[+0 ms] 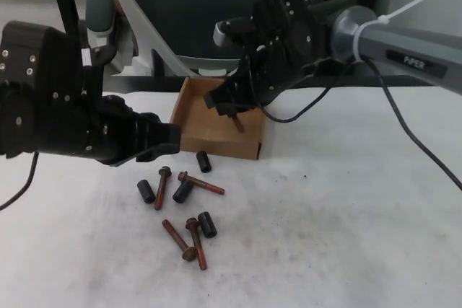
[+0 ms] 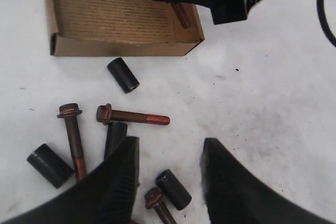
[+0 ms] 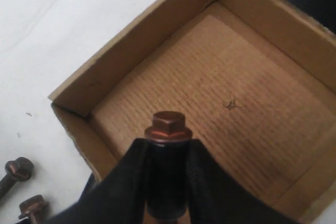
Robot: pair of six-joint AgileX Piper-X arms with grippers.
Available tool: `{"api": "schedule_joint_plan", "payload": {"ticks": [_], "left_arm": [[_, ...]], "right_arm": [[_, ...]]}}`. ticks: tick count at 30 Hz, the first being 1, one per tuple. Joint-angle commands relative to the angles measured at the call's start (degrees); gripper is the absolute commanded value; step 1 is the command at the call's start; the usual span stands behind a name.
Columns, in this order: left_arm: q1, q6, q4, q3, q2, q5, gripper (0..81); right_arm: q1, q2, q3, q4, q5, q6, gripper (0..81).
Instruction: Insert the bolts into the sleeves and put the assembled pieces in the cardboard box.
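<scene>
Over my white bench (image 1: 361, 214), right gripper (image 3: 168, 153) pinches a sleeved bolt (image 3: 168, 127) above the box (image 3: 131, 32); left gripper (image 2: 170, 142) gapes, holding nothing.

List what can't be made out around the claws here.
Right wrist view: fingers of the right claw cover most of the sleeve on the held bolt.
Left wrist view: a finger of the left claw hides part of one loose sleeve; the picture's edge cuts off one loose bolt.
</scene>
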Motion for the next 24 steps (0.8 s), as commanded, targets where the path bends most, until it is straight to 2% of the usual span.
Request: {"api": "schedule_joint_plan", "payload": {"ticks": [1, 12, 24], "left_arm": [[0.10, -1.99, 1.36, -1.05, -0.11, -0.63, 37.5], [0.10, -7.67, 1.80, -1.05, 1.51, -2.84, 37.5], [0.10, -9.84, 11.91, -9.88, 15.37, -2.72, 37.5]], "right_arm": [[-0.23, 1.36, -1.97, 1.01, -0.80, -0.49, 0.2], [-1.05, 1.77, -1.96, 0.87, 0.02, -1.35, 0.2], [-2.93, 1.77, -1.96, -0.80, 0.13, -1.56, 0.2]]}}
